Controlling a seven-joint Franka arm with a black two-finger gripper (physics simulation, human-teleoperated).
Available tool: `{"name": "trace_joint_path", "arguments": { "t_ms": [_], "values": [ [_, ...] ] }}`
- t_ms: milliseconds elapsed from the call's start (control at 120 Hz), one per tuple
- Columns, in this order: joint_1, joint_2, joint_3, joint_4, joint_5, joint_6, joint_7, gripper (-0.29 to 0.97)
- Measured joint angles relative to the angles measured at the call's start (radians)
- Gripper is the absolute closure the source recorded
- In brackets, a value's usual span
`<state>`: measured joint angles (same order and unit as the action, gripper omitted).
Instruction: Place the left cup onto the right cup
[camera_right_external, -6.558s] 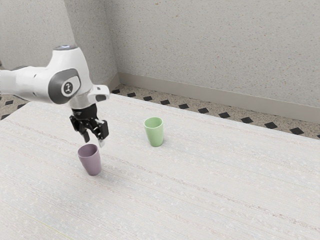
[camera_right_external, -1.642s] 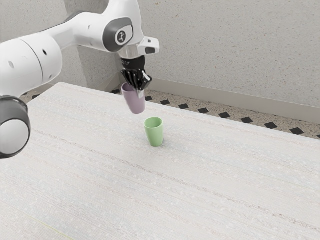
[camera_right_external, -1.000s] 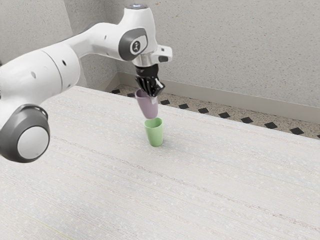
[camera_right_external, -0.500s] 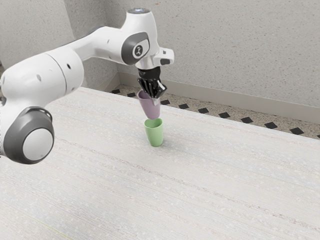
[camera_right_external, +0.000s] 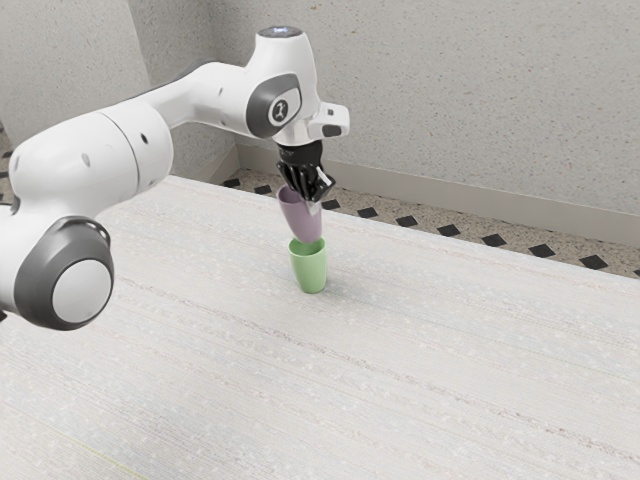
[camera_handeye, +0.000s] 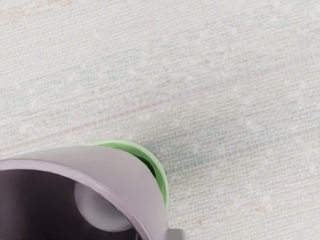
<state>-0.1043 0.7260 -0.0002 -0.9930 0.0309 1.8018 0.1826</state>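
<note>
In the exterior view, the black two-finger gripper (camera_right_external: 308, 190) is clamped on the rim of the tapered mauve plastic cup (camera_right_external: 300, 218). It holds the cup tilted, with its base at the mouth of the pale green plastic cup (camera_right_external: 310, 270) standing on the whitish wood-grain table (camera_right_external: 450, 340).

In the wrist view, the mauve cup (camera_handeye: 107, 167) overlaps the green cup (camera_handeye: 161, 176) beneath it. Carrying looks done; seating and release remain.

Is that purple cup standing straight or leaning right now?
Leaning. The purple cup hangs tilted from the gripper, its base at the mouth of the green cup.
</note>
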Motion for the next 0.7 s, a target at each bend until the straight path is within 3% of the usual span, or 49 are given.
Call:
{"name": "trace_joint_path", "arguments": {
  "t_ms": [700],
  "values": [
    [0.001, -0.021, 0.006, -0.053, -0.004, 0.003, 0.0, 0.79]
  ]
}}
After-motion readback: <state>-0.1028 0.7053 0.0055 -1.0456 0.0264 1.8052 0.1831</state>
